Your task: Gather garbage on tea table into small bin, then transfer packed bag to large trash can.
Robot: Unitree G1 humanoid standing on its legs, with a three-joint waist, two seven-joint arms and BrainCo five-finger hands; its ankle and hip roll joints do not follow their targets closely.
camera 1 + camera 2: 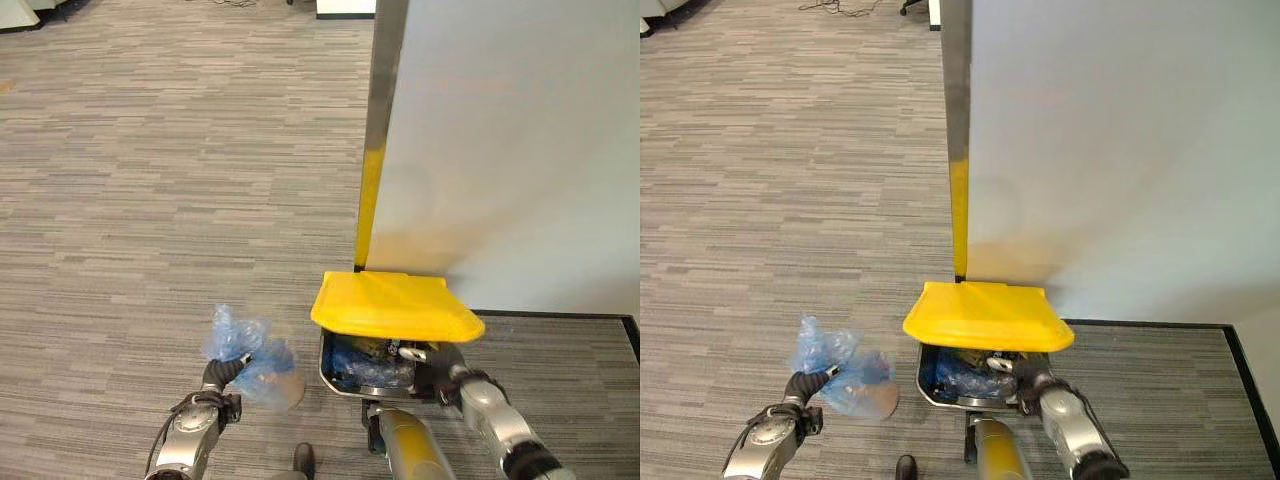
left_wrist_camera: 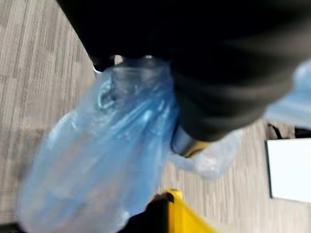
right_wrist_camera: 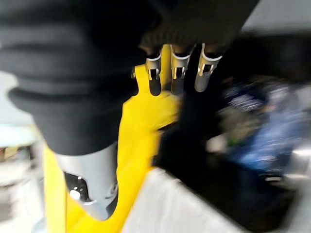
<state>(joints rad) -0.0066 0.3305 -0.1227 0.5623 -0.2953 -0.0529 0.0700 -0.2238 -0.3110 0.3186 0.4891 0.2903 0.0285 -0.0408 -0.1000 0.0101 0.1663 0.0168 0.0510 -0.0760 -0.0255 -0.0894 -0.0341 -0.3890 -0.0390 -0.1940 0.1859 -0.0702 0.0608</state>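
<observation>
Beside the large trash can [image 1: 372, 372], the left hand [image 1: 222, 374] is clamped on the blue packed bag [image 1: 247, 356] above the carpet; the right hand [image 1: 437, 375], fingers straight, props its yellow lid [image 1: 395, 306].

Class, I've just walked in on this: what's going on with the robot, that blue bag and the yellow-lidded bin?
The robot's left hand grips a tied, translucent blue plastic bag of rubbish, held above the grey carpet beside the large trash can. Its right hand reaches in under the can's yellow lid, which stands raised, showing other blue bags inside. The held bag has not gone in yet.
</observation>
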